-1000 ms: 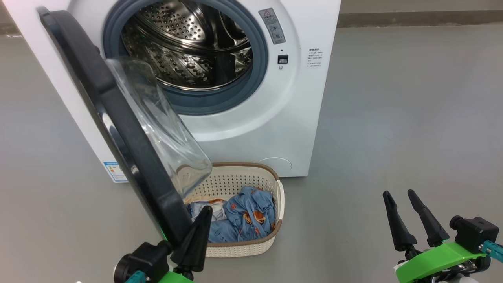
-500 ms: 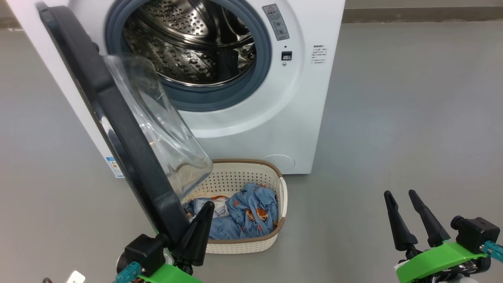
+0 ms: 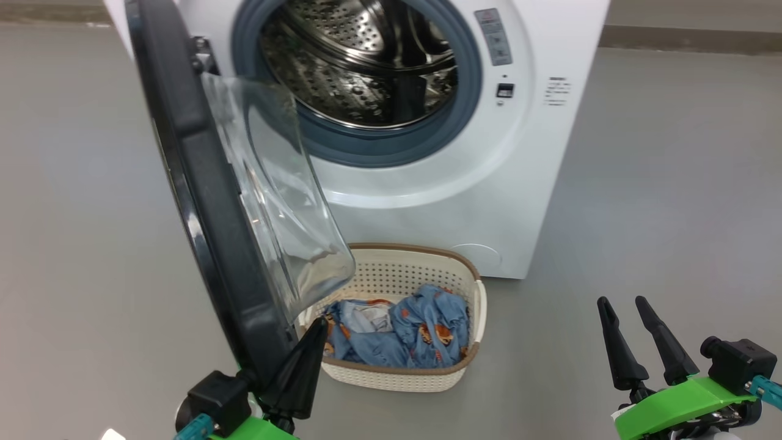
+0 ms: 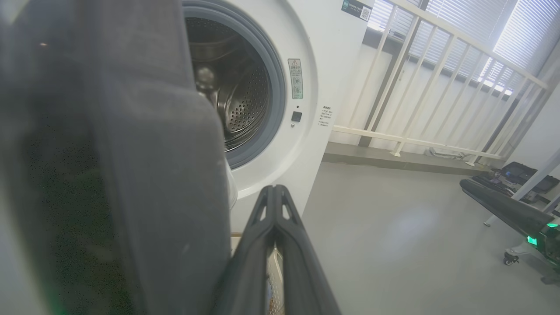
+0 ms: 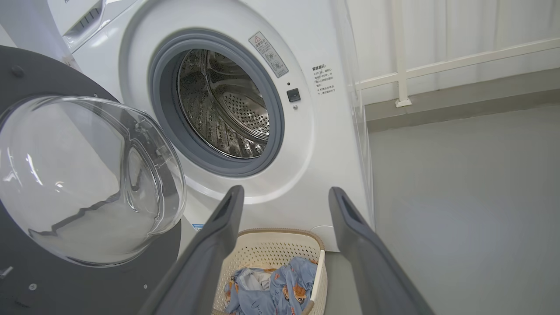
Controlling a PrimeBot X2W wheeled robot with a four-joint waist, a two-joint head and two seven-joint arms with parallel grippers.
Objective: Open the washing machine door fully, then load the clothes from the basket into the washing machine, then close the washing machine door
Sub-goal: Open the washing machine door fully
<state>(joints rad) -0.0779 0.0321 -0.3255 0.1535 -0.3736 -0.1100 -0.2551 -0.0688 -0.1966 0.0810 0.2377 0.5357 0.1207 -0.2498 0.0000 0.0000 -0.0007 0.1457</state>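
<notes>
Two grippers. Left gripper (image 3: 316,330) pinched shut, empty, tips against lower rim of washing machine door (image 3: 201,201), likely nudging it wider; door part-open. Right gripper (image 3: 620,302) spread wide, empty, held clear. Load untouched: clothes (image 3: 421,330) in basket (image 3: 415,249) on floor (image 3: 641,183) before washing machine (image 3: 427,201).

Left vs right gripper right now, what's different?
The left gripper is shut, fingers pressed together; the right gripper is open, fingers spread. The left gripper sits tight beside the lower rim of the washing machine door; the right gripper hangs over bare floor, right of the basket. Shared: neither holds anything, and both point toward the washing machine.
</notes>
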